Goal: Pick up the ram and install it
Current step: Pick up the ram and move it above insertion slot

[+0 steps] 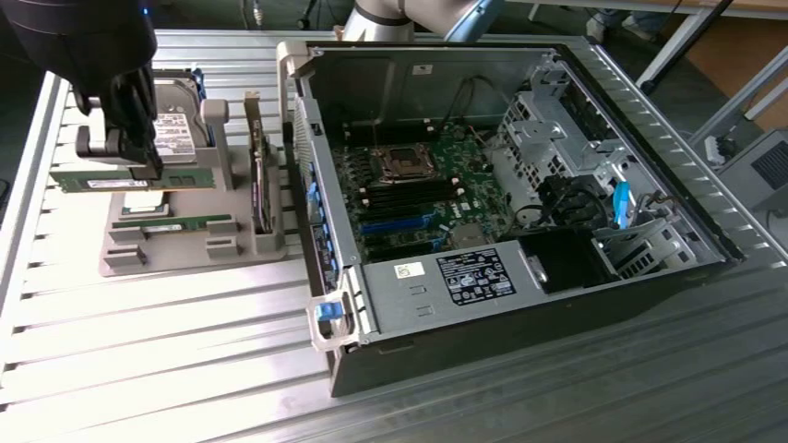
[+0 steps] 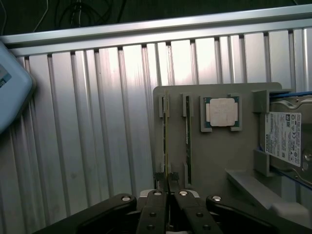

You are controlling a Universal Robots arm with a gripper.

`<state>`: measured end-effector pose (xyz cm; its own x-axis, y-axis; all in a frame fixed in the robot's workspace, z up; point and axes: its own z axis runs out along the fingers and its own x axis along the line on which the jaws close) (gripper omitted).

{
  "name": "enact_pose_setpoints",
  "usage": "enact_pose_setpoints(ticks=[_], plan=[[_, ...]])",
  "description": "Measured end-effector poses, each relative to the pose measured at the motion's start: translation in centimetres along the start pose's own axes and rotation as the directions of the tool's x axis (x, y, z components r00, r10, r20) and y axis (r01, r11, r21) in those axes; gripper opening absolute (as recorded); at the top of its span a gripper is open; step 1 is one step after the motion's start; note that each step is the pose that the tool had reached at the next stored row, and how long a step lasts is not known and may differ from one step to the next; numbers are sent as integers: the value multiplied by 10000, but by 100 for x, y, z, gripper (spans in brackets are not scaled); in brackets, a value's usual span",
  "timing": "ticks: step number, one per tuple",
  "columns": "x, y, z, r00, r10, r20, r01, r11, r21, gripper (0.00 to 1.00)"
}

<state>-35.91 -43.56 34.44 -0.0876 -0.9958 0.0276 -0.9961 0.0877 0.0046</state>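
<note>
Green narrow ram stick [image 1: 87, 181] w/ white label, pinched edge-on in my black gripper [image 2: 168, 189] above grey holder tray [image 1: 185, 260]. Pickup looks done, install into open black PC case [image 1: 518, 340] not yet

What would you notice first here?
The big open computer case takes up the exterior view's right, with its green motherboard showing inside. On that view's left, the black gripper has its fingers pinching the ram, a thin green stick, at a gray holder where a twin stick lies.
</note>
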Motion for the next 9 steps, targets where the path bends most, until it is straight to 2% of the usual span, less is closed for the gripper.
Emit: enact_pose_setpoints(ticks=[9], plan=[[1, 0, -30, 10000, 0, 1, 0, 10000, 1, 11]])
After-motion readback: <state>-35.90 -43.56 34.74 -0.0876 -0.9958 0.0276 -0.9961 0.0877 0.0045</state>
